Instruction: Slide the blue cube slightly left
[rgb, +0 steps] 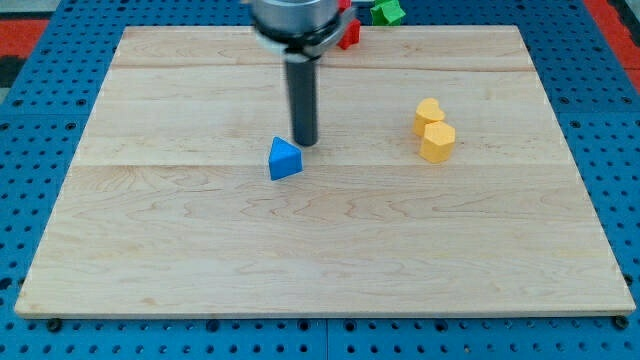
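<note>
A blue block (284, 159), wedge-like with a pointed top, lies a little left of the middle of the wooden board (320, 250). My tip (304, 143) stands just to the upper right of it, very close to or touching its top right edge. The dark rod rises from there to the view's top, where it meets the arm's grey end.
Two yellow blocks sit touching at the right: a heart-like one (428, 114) above a hexagon-like one (437, 142). A red block (348, 34) and a green block (387, 11) lie at the board's top edge, partly hidden by the arm. A blue pegboard surrounds the board.
</note>
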